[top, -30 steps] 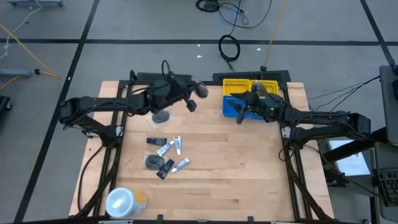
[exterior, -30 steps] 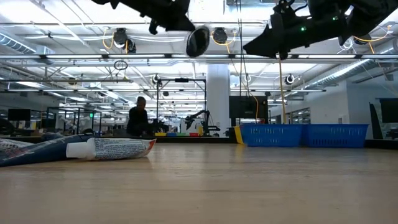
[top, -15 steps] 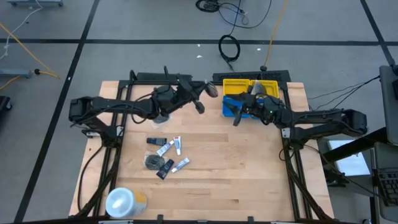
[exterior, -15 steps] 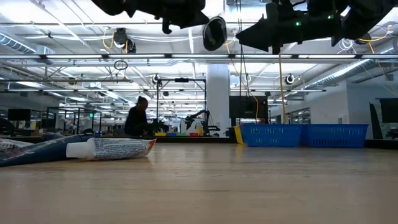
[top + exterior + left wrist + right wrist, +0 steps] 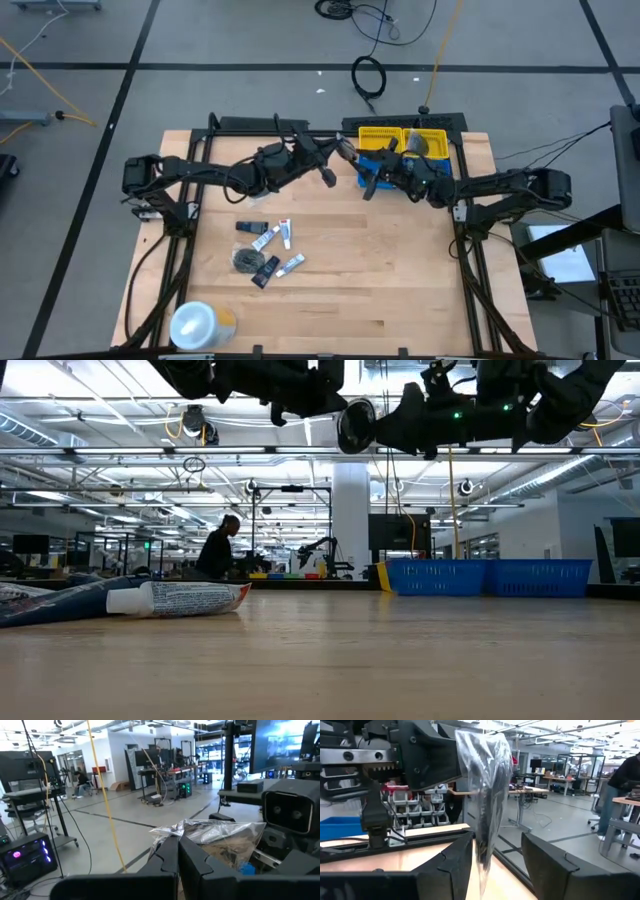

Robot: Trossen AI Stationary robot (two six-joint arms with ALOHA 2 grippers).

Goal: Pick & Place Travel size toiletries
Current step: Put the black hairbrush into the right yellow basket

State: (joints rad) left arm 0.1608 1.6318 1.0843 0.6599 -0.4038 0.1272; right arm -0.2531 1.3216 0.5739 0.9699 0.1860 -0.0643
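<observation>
My left gripper [image 5: 333, 162] is shut on a clear plastic packet [image 5: 346, 150] with a dark grey round piece inside, high above the table's far middle. The packet also shows in the low view [image 5: 355, 425]. My right gripper [image 5: 495, 862] is open. Its fingers stand on either side of the packet's lower end [image 5: 484, 852], and I see no touch. More toiletries [image 5: 266, 250] lie flat on the table's left half: white tubes, a dark navy tube [image 5: 251, 228] and dark round pieces. My left gripper pinches the packet's plastic edge [image 5: 176, 834] between its two shut fingers, coming level from the table's left. The packet is lifted clear, high above the table. It hangs down edge-on in the right wrist view [image 5: 487, 795].
A yellow bin [image 5: 400, 136] and a blue bin [image 5: 384, 168] stand at the far right, just beyond the grippers. A large white-and-yellow roll [image 5: 200, 323] lies at the near left. A white tube [image 5: 180, 598] lies near the low camera. A person sits far off in the room.
My left gripper has carried the packet toward the table's right, level and high, up to my right gripper. My right gripper has gone toward the table's left to meet it, so that the packet now stands between its fingers.
</observation>
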